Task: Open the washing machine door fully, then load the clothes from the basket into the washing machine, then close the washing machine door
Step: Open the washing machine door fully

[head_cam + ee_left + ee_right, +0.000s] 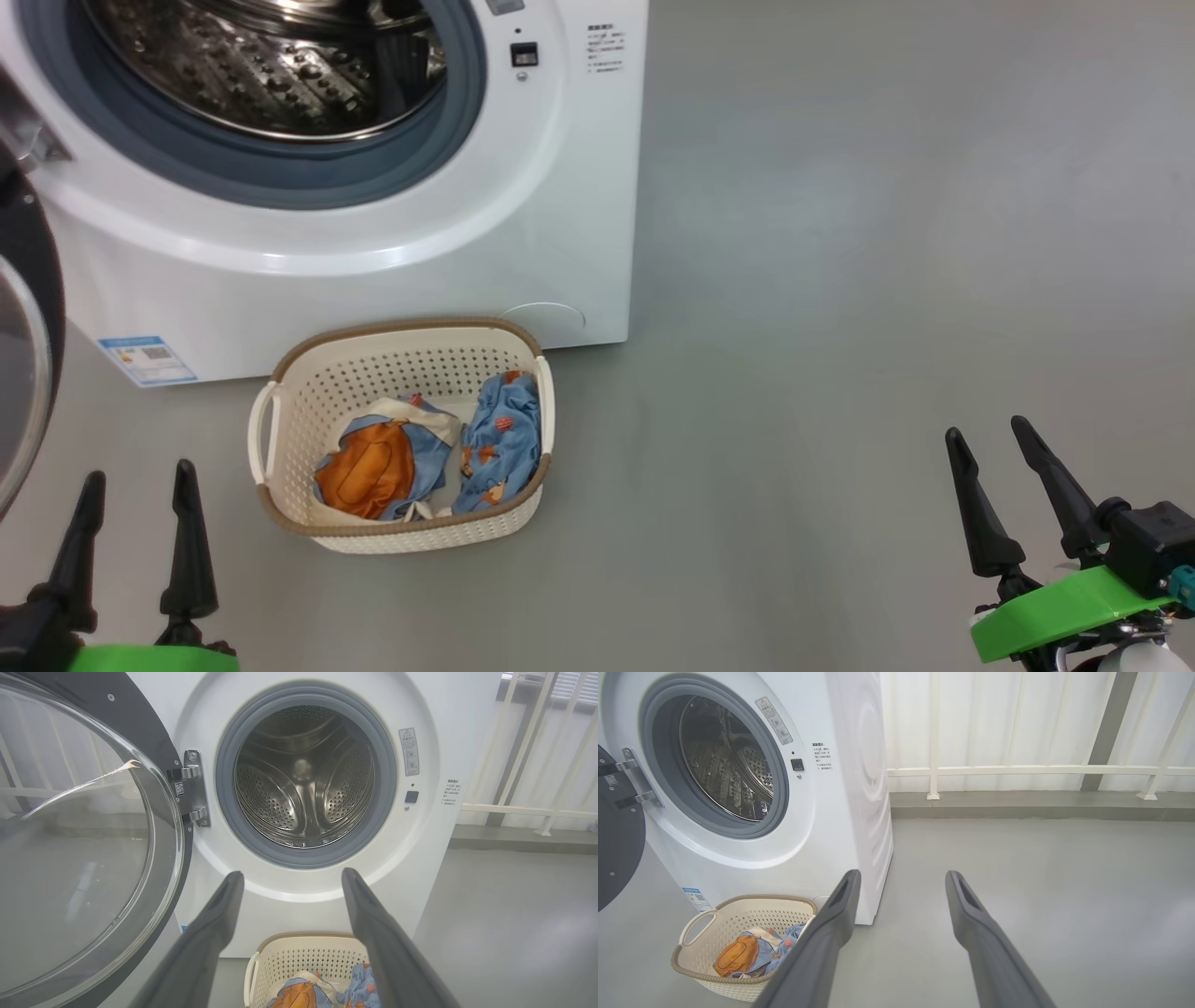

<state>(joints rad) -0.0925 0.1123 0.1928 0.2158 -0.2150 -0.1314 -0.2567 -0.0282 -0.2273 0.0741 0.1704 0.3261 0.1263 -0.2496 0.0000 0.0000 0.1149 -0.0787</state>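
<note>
The white washing machine [560, 187] stands at the upper left with its steel drum [303, 774] exposed. Its black washing machine door [84, 840] is swung wide to the left, and its edge shows at the left of the head view [23, 355]. The cream basket [280, 439] sits on the floor in front of the machine. Inside lie the clothes [425, 457], light blue with an orange patch. My left gripper [138, 471] is open, just left of the basket. My right gripper [988, 431] is open and empty, far right of the basket over bare floor.
Grey floor [840, 280] stretches to the right of the machine. In the right wrist view, a white railing [1017, 771] and a pale curtain run along the back wall behind a low grey ledge [1041, 807].
</note>
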